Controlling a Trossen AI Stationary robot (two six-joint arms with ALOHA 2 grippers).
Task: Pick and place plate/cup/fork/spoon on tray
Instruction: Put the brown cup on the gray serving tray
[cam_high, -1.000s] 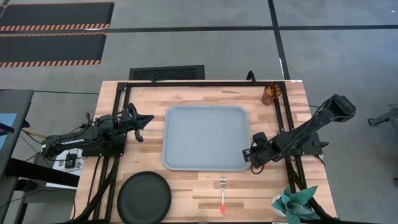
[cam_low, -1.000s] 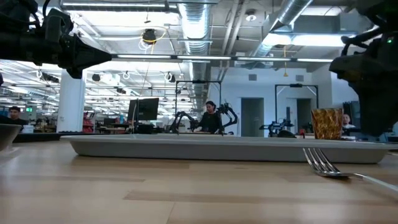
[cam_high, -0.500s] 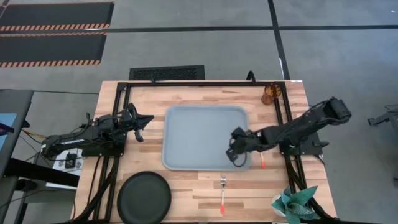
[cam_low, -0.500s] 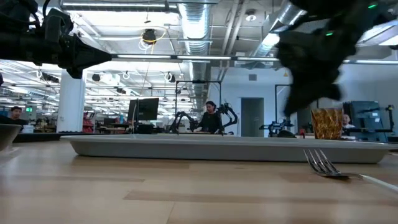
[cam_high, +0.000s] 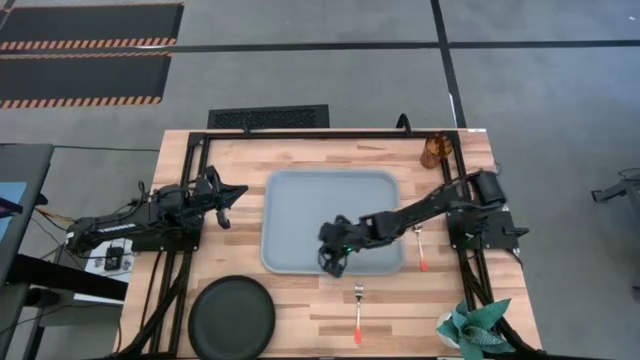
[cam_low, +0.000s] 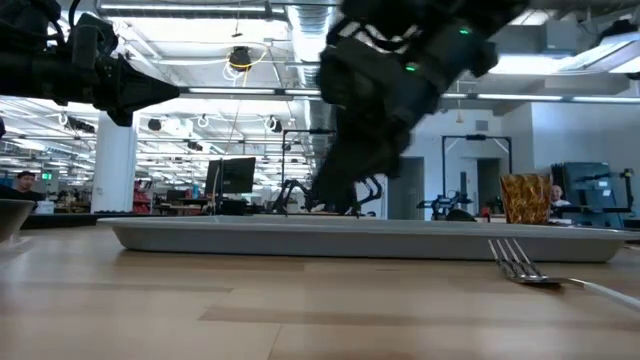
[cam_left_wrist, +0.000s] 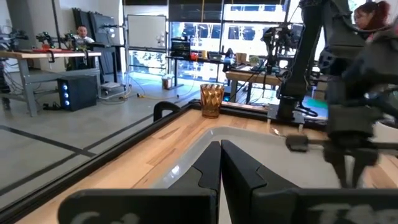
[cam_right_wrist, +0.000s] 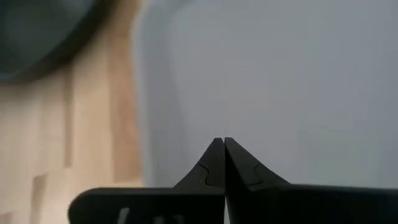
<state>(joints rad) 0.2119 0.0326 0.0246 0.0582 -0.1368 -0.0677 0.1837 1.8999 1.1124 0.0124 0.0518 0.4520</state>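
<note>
The pale blue-grey tray (cam_high: 300, 205) lies mid-table. My right gripper (cam_high: 335, 263) hangs shut and empty above the tray's near edge, fingers pointing down; its wrist view shows the shut tips (cam_right_wrist: 219, 144) over the tray floor (cam_right_wrist: 286, 74). My left gripper (cam_high: 230, 195) waits shut to the tray's left. The black plate (cam_high: 232, 318) rests flat at the near left. The fork (cam_high: 358, 310) lies flat near the front edge, tines toward the tray. The spoon (cam_high: 421, 248) lies flat just right of the tray. The amber cup (cam_high: 434, 152) stands upright at the far right.
A black metal frame (cam_high: 455, 180) runs along the table's far and side edges. A teal crumpled object (cam_high: 470, 328) sits at the near right corner. Bare wood lies between the plate and the fork. People and benches show in the room beyond the table.
My right gripper has swept from the table just right of the tray toward the table's left edge, across the tray's near part. The spoon, hidden under the gripper a second ago, now shows lying beside the tray. Nothing else has moved.
</note>
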